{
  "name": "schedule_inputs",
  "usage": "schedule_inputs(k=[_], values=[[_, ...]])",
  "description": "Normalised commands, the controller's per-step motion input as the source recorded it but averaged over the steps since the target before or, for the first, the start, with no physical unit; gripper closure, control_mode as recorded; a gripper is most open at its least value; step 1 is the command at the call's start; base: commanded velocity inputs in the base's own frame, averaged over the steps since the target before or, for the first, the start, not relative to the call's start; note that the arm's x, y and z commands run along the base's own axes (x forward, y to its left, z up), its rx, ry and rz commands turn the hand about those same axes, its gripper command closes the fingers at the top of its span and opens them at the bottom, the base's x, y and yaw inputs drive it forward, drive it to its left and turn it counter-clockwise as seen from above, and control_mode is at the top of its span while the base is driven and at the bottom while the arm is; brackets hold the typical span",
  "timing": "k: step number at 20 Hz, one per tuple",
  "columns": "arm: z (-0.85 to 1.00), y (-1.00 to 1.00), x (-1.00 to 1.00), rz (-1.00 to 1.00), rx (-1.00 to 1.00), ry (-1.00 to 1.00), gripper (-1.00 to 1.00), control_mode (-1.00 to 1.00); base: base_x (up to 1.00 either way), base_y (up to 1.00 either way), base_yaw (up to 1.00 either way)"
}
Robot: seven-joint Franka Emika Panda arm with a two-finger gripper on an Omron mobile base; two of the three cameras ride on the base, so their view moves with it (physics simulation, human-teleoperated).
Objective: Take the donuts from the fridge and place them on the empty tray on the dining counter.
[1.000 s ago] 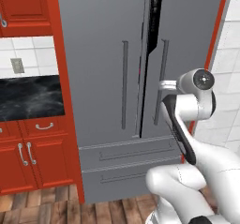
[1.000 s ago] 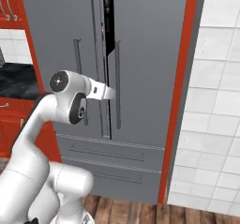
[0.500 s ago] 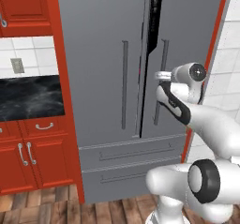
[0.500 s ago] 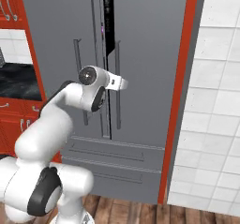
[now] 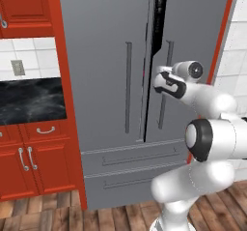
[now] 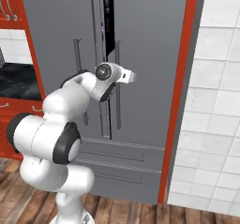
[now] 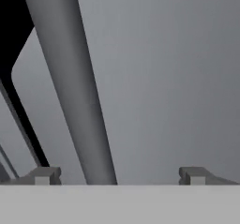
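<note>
The fridge [image 5: 106, 56] [image 6: 150, 40] is a tall grey double-door unit, and a narrow dark gap [image 5: 158, 22] shows between its doors. My gripper [image 5: 161, 80] [image 6: 131, 77] is at the right door's long bar handle [image 5: 167, 56] [image 6: 117, 101]. In the hand view the gripper [image 7: 119, 175] is open. The handle [image 7: 75, 87] runs up between the two fingertips [image 7: 44, 175], closer to the left one, and neither touches it. The donuts are hidden inside the fridge. The empty tray and the dining counter are out of view.
Red cabinets [image 5: 29, 157] and a black marble strip [image 5: 29, 99] stand left of the fridge. A white tiled wall [image 6: 215, 101] lies to its right. Two fridge drawers [image 5: 135, 162] sit below the doors, above a wooden floor [image 5: 43, 215].
The arm has swung in toward the fridge, carrying the hand forward to the right door's handle. The jaws stayed open. The fridge doors have not moved.
</note>
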Motion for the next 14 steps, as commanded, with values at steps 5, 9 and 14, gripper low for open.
schedule_inputs(k=[5, 9, 14], values=[[-0.10, -0.01, 0.80, 0.00, 0.00, -0.07, -1.00, -1.00, 0.00, 0.00, 0.00], [-0.09, -0.04, 0.86, 0.00, 0.00, -0.02, -1.00, -1.00, 0.00, 0.00, 0.00], [-0.01, 0.00, 0.59, 0.00, 0.00, 0.09, 1.00, -1.00, 0.00, 0.00, 0.00]])
